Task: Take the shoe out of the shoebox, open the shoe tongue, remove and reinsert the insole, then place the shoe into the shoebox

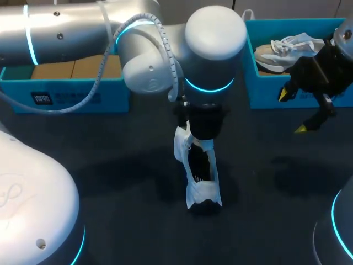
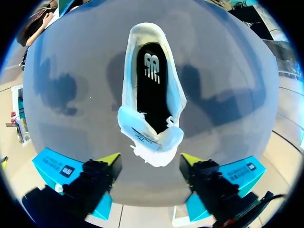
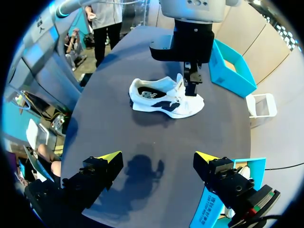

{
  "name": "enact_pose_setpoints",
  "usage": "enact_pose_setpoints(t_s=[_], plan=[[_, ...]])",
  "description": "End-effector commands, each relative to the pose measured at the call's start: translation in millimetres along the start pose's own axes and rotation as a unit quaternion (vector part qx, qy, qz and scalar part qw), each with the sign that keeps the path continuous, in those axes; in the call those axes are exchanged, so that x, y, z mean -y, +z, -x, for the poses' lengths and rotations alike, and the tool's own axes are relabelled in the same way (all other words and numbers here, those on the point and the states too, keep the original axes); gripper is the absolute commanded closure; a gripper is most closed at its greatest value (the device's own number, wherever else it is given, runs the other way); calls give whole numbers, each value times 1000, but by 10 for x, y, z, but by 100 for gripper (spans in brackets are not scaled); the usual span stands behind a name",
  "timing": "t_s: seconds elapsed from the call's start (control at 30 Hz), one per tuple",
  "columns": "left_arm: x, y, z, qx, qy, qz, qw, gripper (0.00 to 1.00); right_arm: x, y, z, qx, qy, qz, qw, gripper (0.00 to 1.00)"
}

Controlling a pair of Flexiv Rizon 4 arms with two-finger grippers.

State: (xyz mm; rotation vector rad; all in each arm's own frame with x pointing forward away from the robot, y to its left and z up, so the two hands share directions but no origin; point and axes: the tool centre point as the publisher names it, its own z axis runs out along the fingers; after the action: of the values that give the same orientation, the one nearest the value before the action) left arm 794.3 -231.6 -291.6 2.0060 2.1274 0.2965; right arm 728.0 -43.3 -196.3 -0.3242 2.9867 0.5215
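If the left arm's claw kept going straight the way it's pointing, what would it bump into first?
Most likely the white shoe. The left claw points down at the table with its fingers open, and the shoe's near end lies straight ahead between them. The gap left is hard to judge.

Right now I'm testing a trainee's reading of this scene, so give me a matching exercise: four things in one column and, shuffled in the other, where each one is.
Column one:
1. white shoe
2. beige shoe
3. left gripper
4. right gripper

Column two:
A. open, by the right blue box, nothing between its fingers
B. resting on the dark table
C. open, directly above the white shoe
D. inside the right blue box

Pairs: 1-B; 2-D; 3-C; 4-A.
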Motion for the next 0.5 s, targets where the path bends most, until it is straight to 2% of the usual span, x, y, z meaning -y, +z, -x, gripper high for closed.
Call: enact_pose_setpoints(t_s=[0.03, 0.1, 0.23, 0.27, 0.33, 0.37, 0.5], plan=[[-39, 42, -19, 1, 6, -5, 1000, 40, -3, 14, 5, 0, 1, -2, 1000, 0], [-38, 33, -38, 2, 12, -10, 1000, 34, -3, 14, 5, 0, 1, -2, 1000, 0], [14, 25, -82, 4, 24, -19, 1000, 36, -3, 14, 5, 0, 1, -2, 1000, 0], [28, 35, -88, 3, 25, -21, 999, 37, -3, 14, 5, 0, 1, -2, 1000, 0], [59, 45, -96, 4, 24, -31, 999, 50, -3, 14, 5, 0, 1, -2, 1000, 0], [87, 50, -101, 4, 22, -31, 999, 53, -3, 14, 5, 0, 1, -2, 1000, 0], [197, 70, -112, 7, 20, -31, 999, 53, -3, 14, 5, 0, 1, -2, 1000, 0]])
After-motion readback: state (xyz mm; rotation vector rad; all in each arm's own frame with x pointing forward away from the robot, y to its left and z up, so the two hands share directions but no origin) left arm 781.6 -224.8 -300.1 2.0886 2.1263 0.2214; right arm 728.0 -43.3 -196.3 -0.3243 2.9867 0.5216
